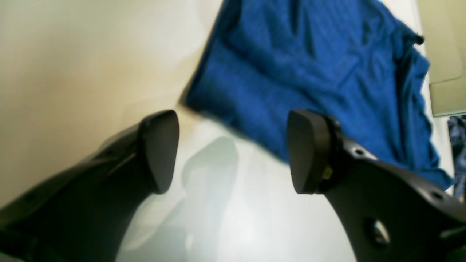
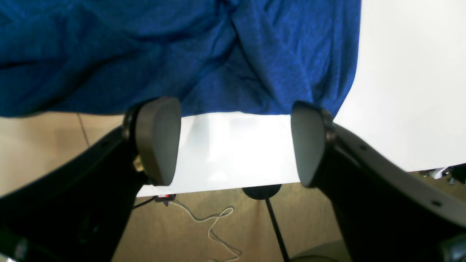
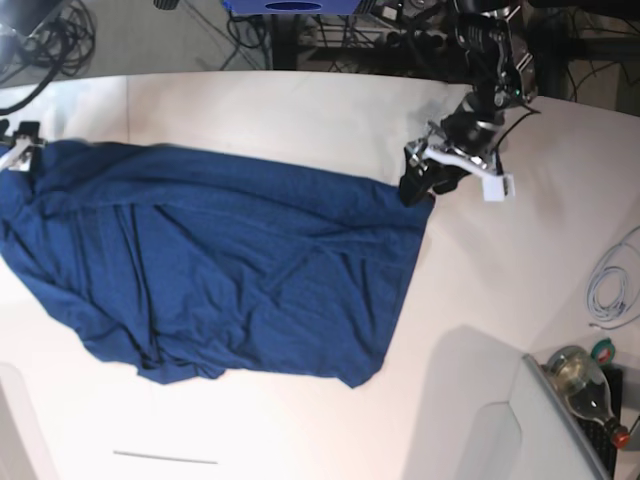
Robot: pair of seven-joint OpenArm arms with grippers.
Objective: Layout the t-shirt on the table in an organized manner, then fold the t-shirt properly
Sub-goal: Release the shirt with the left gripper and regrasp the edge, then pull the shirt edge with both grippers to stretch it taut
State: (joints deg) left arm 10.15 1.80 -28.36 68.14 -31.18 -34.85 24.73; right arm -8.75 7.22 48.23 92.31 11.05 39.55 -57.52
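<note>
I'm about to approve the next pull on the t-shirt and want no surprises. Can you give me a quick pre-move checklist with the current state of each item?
1. Left gripper open, nothing between its pads: ok.
2. Right gripper open, nothing between its pads: ok.
3. Left gripper placed at a corner of the t-shirt: ok; it sits at the far corner in the base view, but contact cannot be told.
4. T-shirt lying flat: not ok, creases run across it.
5. T-shirt fully on the table: ok, the right wrist view shows bare table between the cloth and the edge.
6. Sleeves and collar laid out: cannot tell.
</note>
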